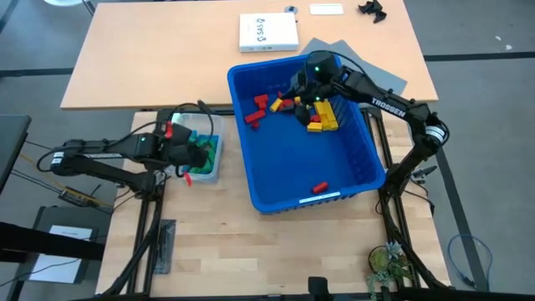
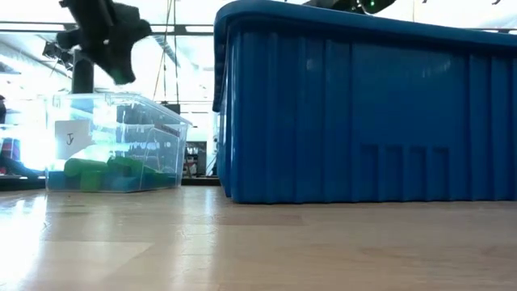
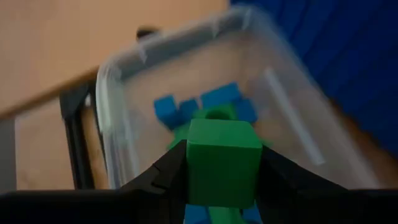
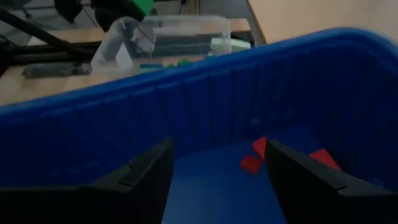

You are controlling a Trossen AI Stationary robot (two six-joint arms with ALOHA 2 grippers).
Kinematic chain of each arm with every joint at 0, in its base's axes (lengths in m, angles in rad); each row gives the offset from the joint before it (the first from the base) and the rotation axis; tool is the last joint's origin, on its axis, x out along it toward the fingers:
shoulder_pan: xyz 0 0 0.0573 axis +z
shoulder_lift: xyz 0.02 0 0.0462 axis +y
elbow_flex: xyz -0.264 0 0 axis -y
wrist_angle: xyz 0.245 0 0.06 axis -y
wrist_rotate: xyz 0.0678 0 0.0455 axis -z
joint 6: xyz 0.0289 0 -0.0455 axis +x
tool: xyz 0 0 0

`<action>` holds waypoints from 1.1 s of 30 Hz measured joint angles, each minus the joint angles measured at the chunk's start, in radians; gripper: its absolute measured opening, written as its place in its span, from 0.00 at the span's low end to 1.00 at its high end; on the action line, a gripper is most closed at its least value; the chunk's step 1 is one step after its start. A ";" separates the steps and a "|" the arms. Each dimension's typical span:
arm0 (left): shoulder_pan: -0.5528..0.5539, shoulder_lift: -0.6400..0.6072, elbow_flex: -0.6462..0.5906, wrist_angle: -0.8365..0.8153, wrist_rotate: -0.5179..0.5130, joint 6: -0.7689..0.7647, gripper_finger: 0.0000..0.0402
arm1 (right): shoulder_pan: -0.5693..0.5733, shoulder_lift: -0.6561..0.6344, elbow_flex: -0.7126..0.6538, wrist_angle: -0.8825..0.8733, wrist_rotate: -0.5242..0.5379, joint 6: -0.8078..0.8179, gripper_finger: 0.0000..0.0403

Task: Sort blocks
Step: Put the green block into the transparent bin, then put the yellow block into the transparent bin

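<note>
From table height, the big blue bin (image 2: 363,113) hides all the blocks inside it, and its right side is cut off by the picture's edge. The right gripper (image 1: 308,94) is above the bin, and from above its dark body covers the blocks under it. In the left wrist view, the clear tub (image 3: 186,93) is blurry. The green block (image 3: 222,163) between the left gripper's fingers hides part of the blue blocks (image 3: 199,109) in the tub.

Open right end effector (image 4: 217,177) above blue bin (image 4: 186,106) (red blocks (image 4: 261,155) ahead), clear tub (image 4: 168,34) beyond.
</note>
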 joint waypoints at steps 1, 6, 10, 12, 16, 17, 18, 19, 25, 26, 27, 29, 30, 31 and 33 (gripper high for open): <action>0.019 -0.001 -0.015 -0.002 0.021 -0.009 0.37 | 0.002 0.000 -0.007 -0.003 0.002 -0.001 0.61; 0.095 0.000 -0.086 -0.005 0.089 -0.057 0.40 | 0.013 0.000 -0.024 0.000 0.003 -0.002 0.61; 0.121 0.000 -0.104 0.022 0.115 -0.056 0.51 | 0.015 0.000 -0.031 -0.002 0.002 -0.002 0.61; 0.127 0.000 -0.104 0.024 0.114 -0.056 0.58 | 0.015 0.000 -0.042 -0.005 0.002 -0.002 0.61; 0.128 0.000 -0.080 0.049 0.112 -0.055 0.68 | 0.013 0.000 -0.068 -0.040 0.064 -0.046 0.61; 0.125 0.000 -0.070 0.063 0.106 -0.052 0.69 | 0.012 0.000 -0.075 -0.057 0.106 -0.069 0.61; 0.120 0.000 -0.060 0.082 0.100 -0.041 0.70 | 0.009 0.000 -0.083 -0.074 0.157 -0.094 0.61; 0.113 0.000 -0.050 0.108 0.089 -0.020 0.71 | 0.007 0.000 -0.094 -0.086 0.212 -0.116 0.60; 0.078 0.001 -0.033 0.386 0.060 0.194 0.71 | -0.034 0.000 -0.202 -0.145 0.377 -0.289 0.58; 0.072 0.002 -0.033 0.425 0.059 0.224 0.71 | -0.042 0.000 -0.233 -0.136 0.390 -0.318 0.57; 0.067 0.007 -0.033 0.461 0.058 0.249 0.71 | -0.052 0.001 -0.263 -0.126 0.402 -0.347 0.57; 0.062 0.011 -0.033 0.518 0.058 0.299 0.71 | -0.069 0.001 -0.324 -0.086 0.431 -0.406 0.56; 0.059 0.011 -0.033 0.533 0.059 0.320 0.71 | -0.077 0.001 -0.354 -0.064 0.451 -0.426 0.56; 0.057 0.010 -0.033 0.550 0.058 0.339 0.71 | -0.086 0.001 -0.384 -0.041 0.473 -0.443 0.56; 0.054 0.009 -0.033 0.562 0.058 0.360 0.71 | -0.100 0.001 -0.430 -0.017 0.498 -0.455 0.56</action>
